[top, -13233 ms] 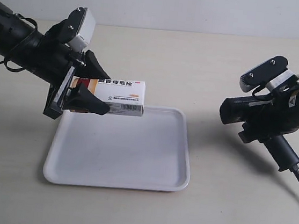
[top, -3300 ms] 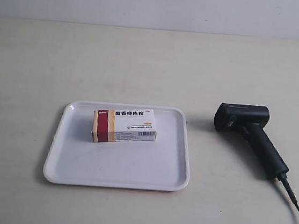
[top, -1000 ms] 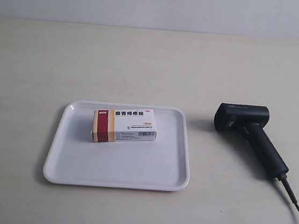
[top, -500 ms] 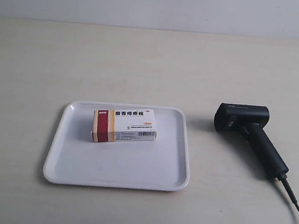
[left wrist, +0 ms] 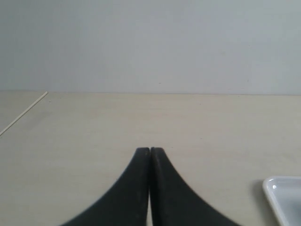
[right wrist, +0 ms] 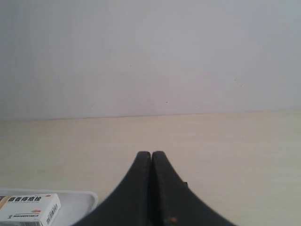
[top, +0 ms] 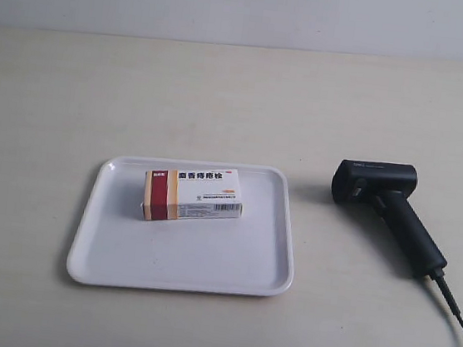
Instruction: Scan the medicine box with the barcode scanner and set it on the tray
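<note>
2 black end effectors show only in the wrist views, each with its smooth, curved fingers pressed tip to tip and nothing between them: the left end effector (left wrist: 150,150) hangs over bare tabletop (top: 224,89) with a rounded white corner of the tray (left wrist: 282,197) at the edge of its picture, and the right end effector (right wrist: 151,153) hangs with the medicine box (right wrist: 28,209) and a strip of tray rim (right wrist: 77,194) low in its picture. In the exterior view no arm appears. The tray (top: 123,245) is a wide, flat rectangle of glossy white plastic with rounded corners and a low raised rim, lying on a pale, matte, faintly grained tabletop. The medicine box (top: 193,194) lies flat inside the tray, in the half farther from the camera, its long side running roughly along the tray's far rim and a little askew; it is a small cardboard block, white over most of its length, with a dark red panel and a narrow orange stripe at the end toward the exterior view's left, dark printed characters on top and a barcode on the side facing the camera. The barcode scanner (top: 390,210) lies on its side on the tabletop, well apart from the tray toward the exterior view's right: matte black, with a blocky head nearest the tray, a long slanted handle and a thin black cable (top: 456,310) trailing off the frame's edge
</note>
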Motion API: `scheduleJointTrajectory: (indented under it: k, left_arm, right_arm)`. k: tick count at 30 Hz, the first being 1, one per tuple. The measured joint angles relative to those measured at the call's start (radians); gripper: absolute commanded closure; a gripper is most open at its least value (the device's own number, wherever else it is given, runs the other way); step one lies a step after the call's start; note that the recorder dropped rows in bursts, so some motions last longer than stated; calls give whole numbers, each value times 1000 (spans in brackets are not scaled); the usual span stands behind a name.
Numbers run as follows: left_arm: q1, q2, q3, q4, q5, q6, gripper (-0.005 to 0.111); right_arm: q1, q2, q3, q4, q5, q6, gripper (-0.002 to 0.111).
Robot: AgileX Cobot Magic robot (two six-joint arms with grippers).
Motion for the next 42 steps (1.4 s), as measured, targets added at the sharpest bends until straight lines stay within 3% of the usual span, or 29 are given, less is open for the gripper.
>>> scheduleJointTrajectory:
  k: [9,17,22,42]
  left_arm:
    - [0,0,0,0,0,0,104]
    - [0,0,0,0,0,0,104]
    - [0,0,0,0,0,0,104]
    - [0,0,0,0,0,0,104]
  right_arm:
    - [-16,-13,0,-1,4,0,108]
    - [-231,-127,0,-4,26,0,108]
    - [-293,-141,0,-4,66,0,108]
    - [-297,-141,0,-4,81,0,108]
